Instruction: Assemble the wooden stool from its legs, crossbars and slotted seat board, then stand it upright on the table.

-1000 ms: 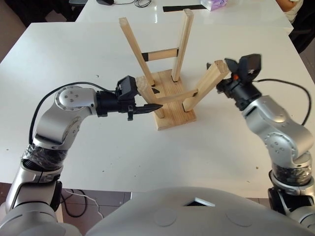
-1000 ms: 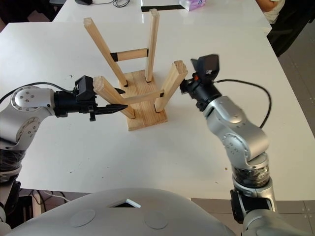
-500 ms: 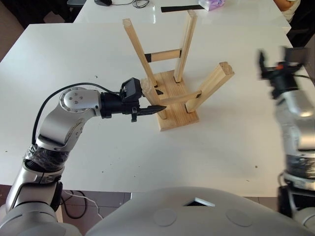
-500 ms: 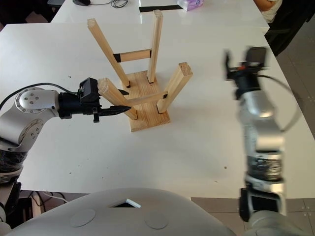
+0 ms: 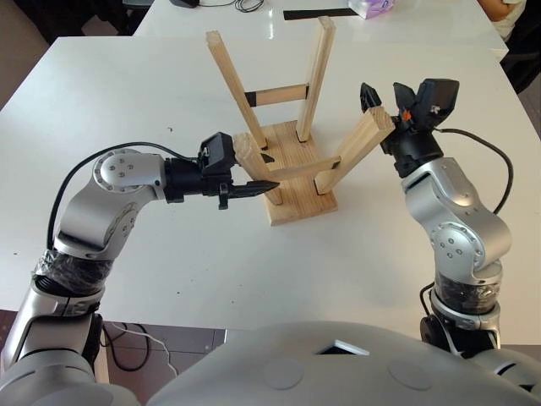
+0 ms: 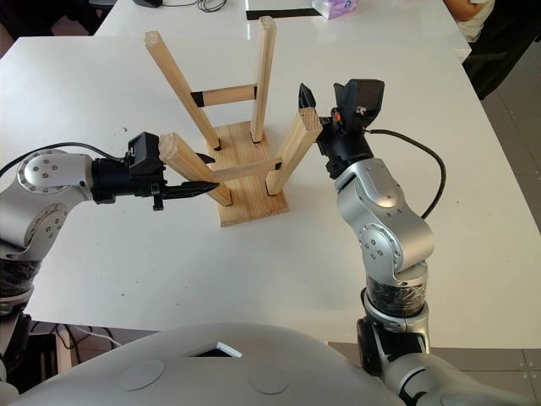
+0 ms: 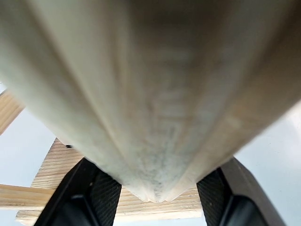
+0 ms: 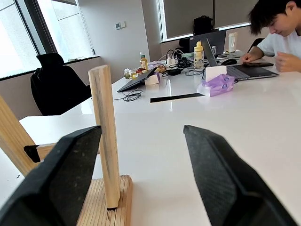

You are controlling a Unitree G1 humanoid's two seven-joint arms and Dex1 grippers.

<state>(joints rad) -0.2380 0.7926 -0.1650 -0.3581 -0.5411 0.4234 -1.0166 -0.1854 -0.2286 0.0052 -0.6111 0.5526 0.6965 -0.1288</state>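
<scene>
Back from its swing out toward 3 o'clock, the right gripper (image 5: 382, 91) now hangs just beside the top end of the near-right leg (image 5: 355, 152), jaws released and spread; whether a finger touches the wood cannot be told. The left gripper (image 5: 269, 183) has kept its place at the stool's 9 o'clock, jaws clenched on the near-left leg (image 5: 252, 155) high up, near its free end.

The seat board lies flat, underside up, mid-worktop (image 5: 355, 271), with all four legs pointing up and splayed. One crossbar (image 5: 300, 172) joins the near pair and another (image 5: 279, 93) the far pair at 12 o'clock.

Assembly looks essentially done, so the step in hand is probably the last seating of the near-right leg, or taking hold for the flip. Next, the right jaws would need to move in around that leg and close (squarely, since it leans outward), before both arms turn the stool over together.

The only holders are the board's slots, each with a leg foot in it.
</scene>
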